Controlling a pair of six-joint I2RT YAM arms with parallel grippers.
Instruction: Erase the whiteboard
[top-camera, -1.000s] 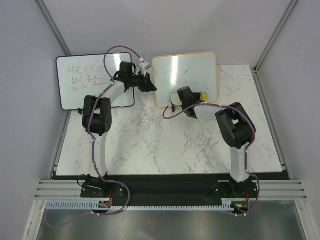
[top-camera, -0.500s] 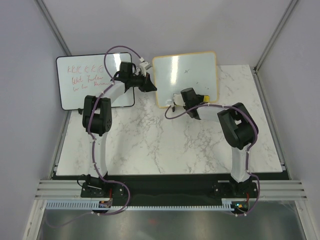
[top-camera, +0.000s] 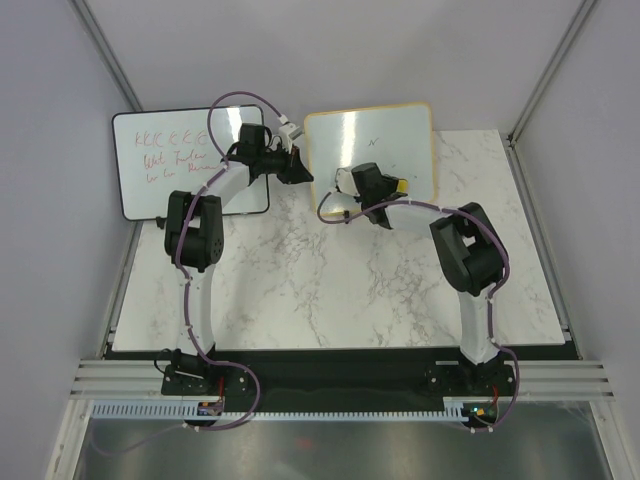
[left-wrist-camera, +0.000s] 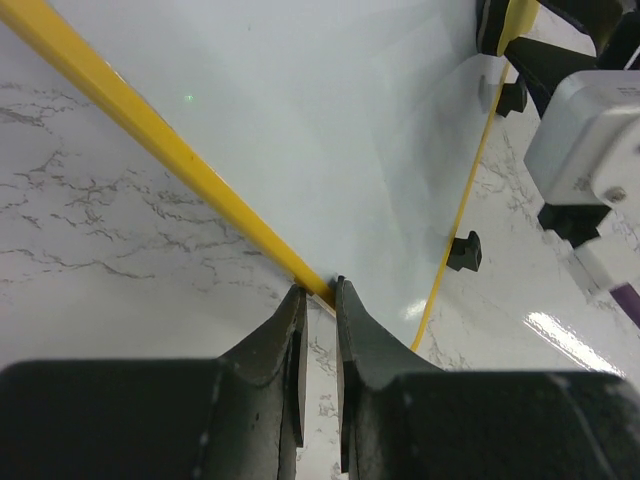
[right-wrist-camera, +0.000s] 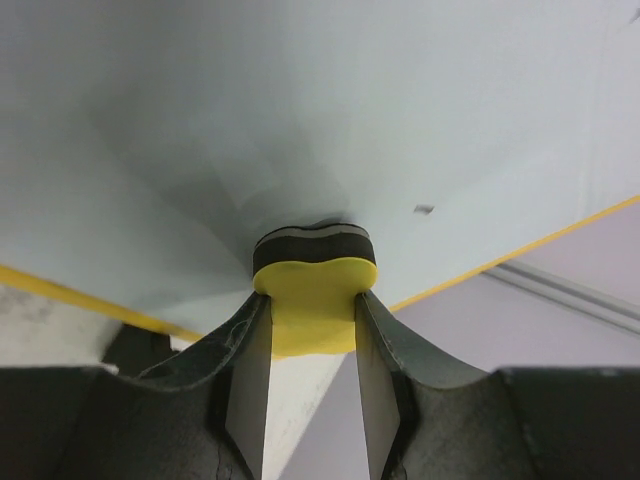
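The whiteboard (top-camera: 370, 150) with the yellow-orange frame stands tilted at the back centre of the marble table. A small dark mark (top-camera: 372, 141) shows on it. My left gripper (top-camera: 301, 173) is shut on its left frame edge; in the left wrist view the fingertips (left-wrist-camera: 318, 290) pinch the yellow frame (left-wrist-camera: 160, 140), with a black foot (left-wrist-camera: 463, 250) beyond. My right gripper (top-camera: 398, 186) is shut on a yellow eraser (right-wrist-camera: 314, 300) and presses its dark felt side against the board's lower part (right-wrist-camera: 300, 120). A tiny mark (right-wrist-camera: 424, 209) lies above the eraser.
A black-framed whiteboard (top-camera: 160, 165) with red writing leans at the back left, behind my left arm. Grey enclosure walls stand close behind and beside the table (top-camera: 300, 280). My right wrist's white housing (left-wrist-camera: 590, 130) shows near the board's lower edge.
My right gripper has moved the eraser a little up and to the left across the lower part of the board. My left gripper has kept its hold on the frame.
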